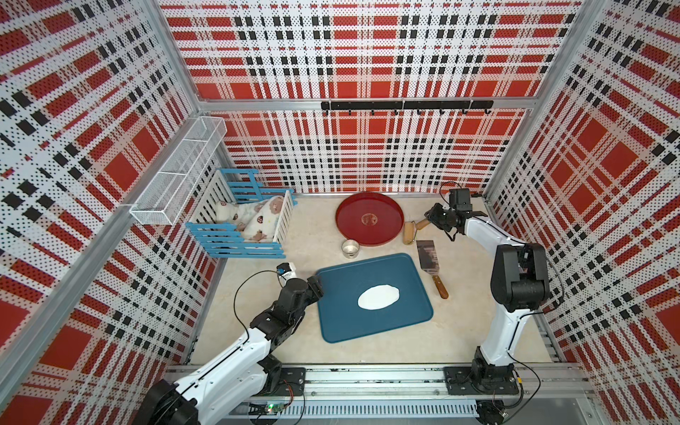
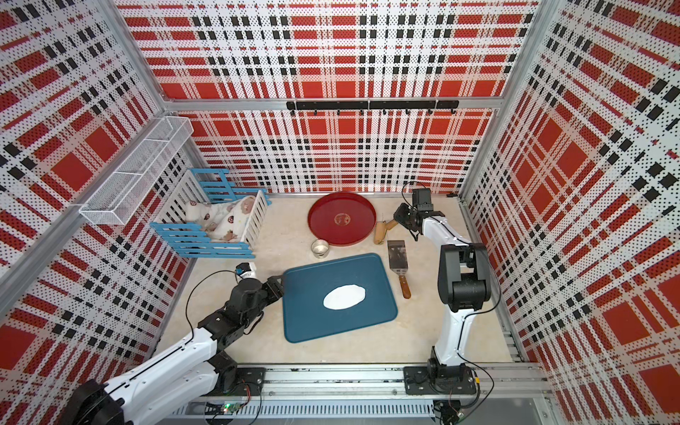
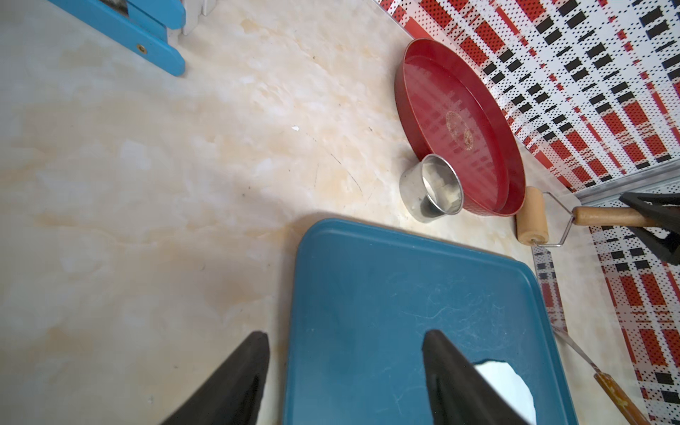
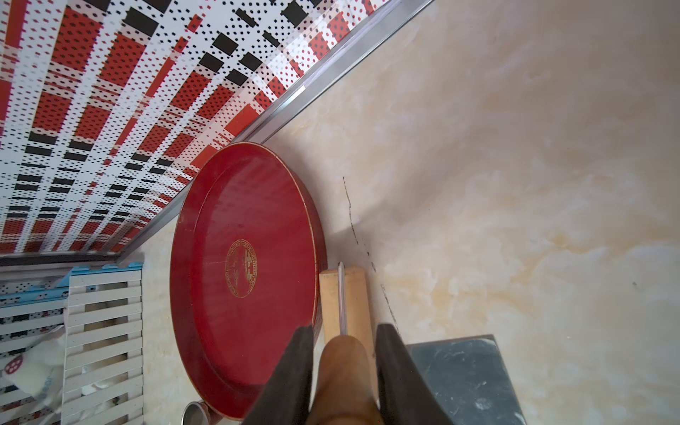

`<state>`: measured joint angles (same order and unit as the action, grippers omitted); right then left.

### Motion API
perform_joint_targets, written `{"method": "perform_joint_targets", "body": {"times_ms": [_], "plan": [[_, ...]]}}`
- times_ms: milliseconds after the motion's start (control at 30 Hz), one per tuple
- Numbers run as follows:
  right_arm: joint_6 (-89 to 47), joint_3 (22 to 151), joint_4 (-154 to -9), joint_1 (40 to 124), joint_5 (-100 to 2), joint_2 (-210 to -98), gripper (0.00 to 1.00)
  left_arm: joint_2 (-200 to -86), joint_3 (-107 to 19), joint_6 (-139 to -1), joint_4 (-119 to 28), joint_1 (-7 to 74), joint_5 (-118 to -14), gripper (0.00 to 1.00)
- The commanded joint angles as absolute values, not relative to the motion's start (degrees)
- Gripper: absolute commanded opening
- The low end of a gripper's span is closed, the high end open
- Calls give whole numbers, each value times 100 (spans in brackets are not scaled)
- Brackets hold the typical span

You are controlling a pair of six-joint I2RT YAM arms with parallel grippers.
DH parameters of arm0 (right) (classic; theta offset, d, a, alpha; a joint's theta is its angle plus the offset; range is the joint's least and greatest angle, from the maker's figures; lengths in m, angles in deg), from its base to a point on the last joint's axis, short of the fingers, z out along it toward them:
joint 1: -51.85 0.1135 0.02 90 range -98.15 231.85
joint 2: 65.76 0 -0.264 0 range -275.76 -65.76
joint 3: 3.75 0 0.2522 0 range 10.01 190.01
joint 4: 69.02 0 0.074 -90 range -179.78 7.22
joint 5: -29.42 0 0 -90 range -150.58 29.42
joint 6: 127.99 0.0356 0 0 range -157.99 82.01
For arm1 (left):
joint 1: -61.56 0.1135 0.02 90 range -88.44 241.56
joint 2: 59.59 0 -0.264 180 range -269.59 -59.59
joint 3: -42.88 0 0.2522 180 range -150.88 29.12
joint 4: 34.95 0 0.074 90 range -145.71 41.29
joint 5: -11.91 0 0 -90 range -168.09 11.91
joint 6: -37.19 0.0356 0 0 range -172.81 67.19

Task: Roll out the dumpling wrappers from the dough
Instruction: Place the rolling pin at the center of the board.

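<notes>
The dough (image 1: 378, 297) (image 2: 344, 297) is a flattened white oval lying on the blue tray (image 1: 342, 320) (image 2: 309, 320). No dumpling wrappers are in view. My left gripper (image 1: 318, 284) (image 3: 346, 336) stands open over the tray's left edge with nothing between its fingers. In the left wrist view one finger is over the tray (image 3: 368, 276), the other over the table, and the dough (image 3: 509, 390) shows beside a finger. My right gripper (image 1: 429, 218) (image 4: 345, 329) is shut on the wooden handle of the rolling pin (image 1: 408, 233) (image 4: 344, 294), which rests beside the red tray.
A round red tray (image 1: 353, 209) stands at the back, with a small metal ring cup (image 1: 350, 248) in front of it. A metal spatula (image 1: 428, 257) lies right of the blue tray. A blue-and-white crib (image 1: 239, 235) with a doll stands at the back left, below a wire basket (image 1: 176, 176).
</notes>
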<state>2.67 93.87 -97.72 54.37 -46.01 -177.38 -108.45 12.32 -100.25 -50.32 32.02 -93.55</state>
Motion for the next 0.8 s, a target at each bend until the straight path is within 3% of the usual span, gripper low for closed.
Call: {"method": "perform_joint_targets", "body": {"times_ms": [0, 133, 333, 567, 733, 767], "plan": [[373, 9238, -9665, 5267, -4361, -17786, 28, -10888, 1321, -10036, -5093, 3239, -9435, 71], [393, 8539, -9387, 4978, -4404, -17504, 39, -10902, 1345, -10061, -5041, 3246, -9435, 71], [191, 8076, -9288, 4575, -4294, -17459, 43, -10916, 1383, -10095, -4937, 3242, -9425, 70], [33, 7809, -9336, 4297, -4426, -17202, 59, -10950, 1332, -10070, -4917, 3235, -9400, 70], [-61, 7690, -9465, 4072, -4414, -17006, 64, -10929, 1249, -10001, -4921, 3228, -9425, 73], [-70, 7669, -9497, 4030, -4422, -16956, 71, -10908, 1242, -9985, -4924, 3228, -9432, 76]]}}
